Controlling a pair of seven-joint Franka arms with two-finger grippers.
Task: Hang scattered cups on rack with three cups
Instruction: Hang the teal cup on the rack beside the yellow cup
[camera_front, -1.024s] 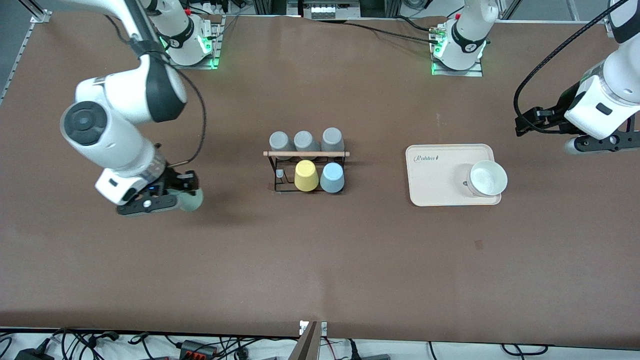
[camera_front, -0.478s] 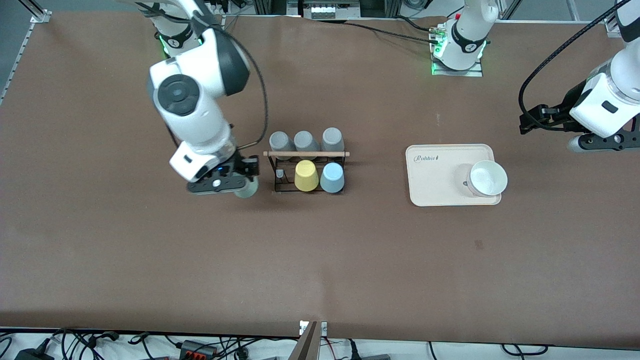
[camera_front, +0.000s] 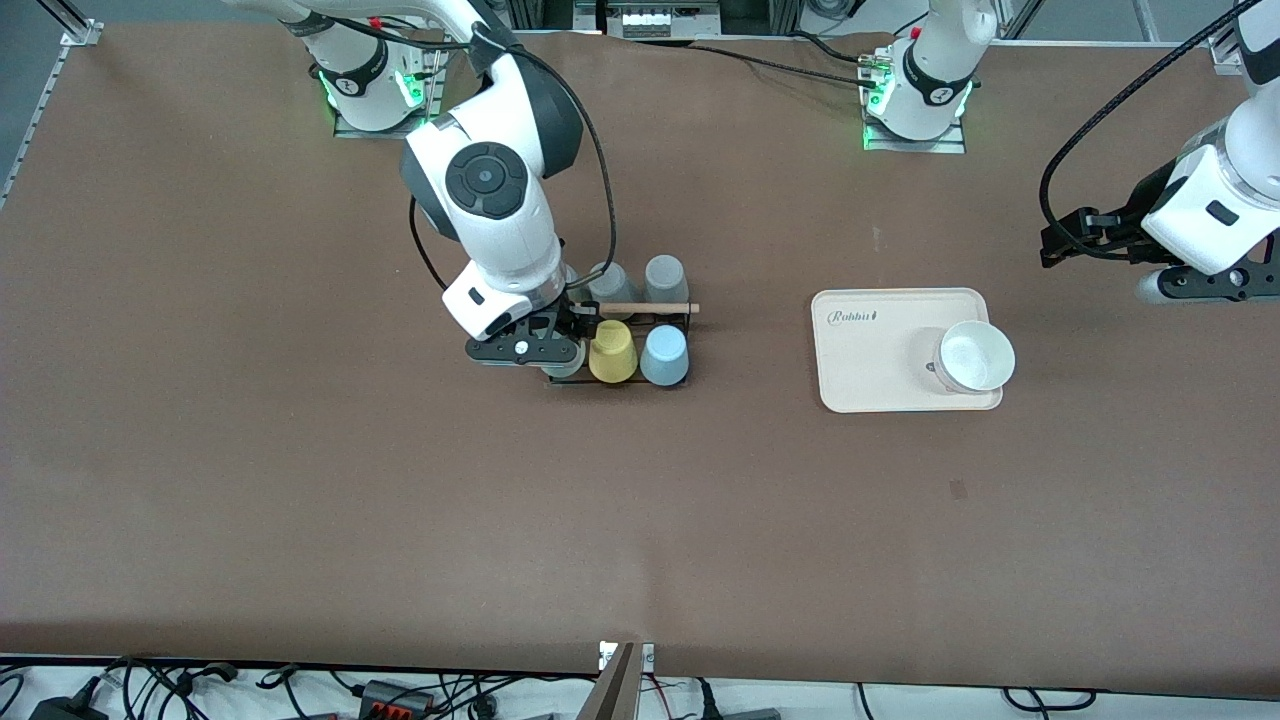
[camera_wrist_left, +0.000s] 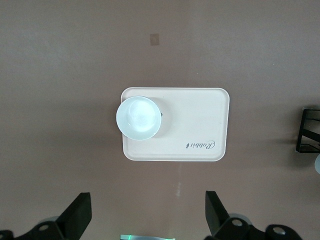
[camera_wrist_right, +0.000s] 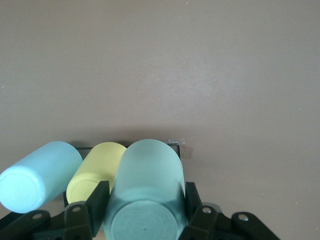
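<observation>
The brown table (camera_front: 300, 520) ran edge to edge, with cables and power strips along the rim nearest the front camera. The cream tray (camera_front: 860, 370) held a white bowl (camera_front: 975, 356) at about 3 o'clock from the rack.

The black wire rack (camera_front: 672, 322) stood mid-table. The pale blue cup (camera_front: 664, 356) was already hung on it, beside the yellow cup (camera_front: 612, 351); grey cups (camera_front: 664, 278) stood at the rack's 12 o'clock side. That part appeared done.

The right gripper (camera_front: 540, 352) stood over the rack's end toward the right arm's side, jaws closed on the sage green cup (camera_wrist_right: 145, 197), bottom up and beside the yellow cup. Seating this cup on its peg and releasing it appeared to be all that remained.

The left gripper (camera_wrist_left: 147, 217) waited over the table's left-arm end, jaws wide and empty.
</observation>
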